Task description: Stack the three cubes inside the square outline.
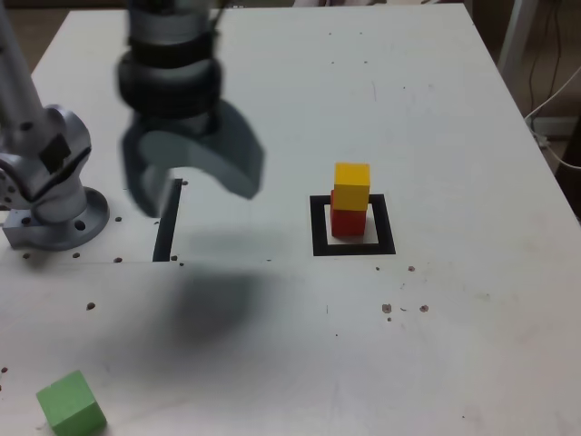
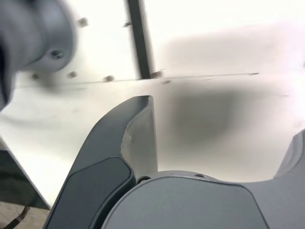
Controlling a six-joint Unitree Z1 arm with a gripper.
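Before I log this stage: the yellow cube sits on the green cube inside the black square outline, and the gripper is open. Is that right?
Not quite: the exterior view shows the yellow cube on the red cube, not the green.

Three cubes show in all: one red cube, one yellow cube and one green cube. Two of the three make up a single stack, and one is on its own. There is one black tape square outline and one straight black tape strip; the wrist view shows one strip too. One robot arm is in view, with one round base and two fingers. There is one desk. Small brown specks on it number several, too small and scattered for a sure count.
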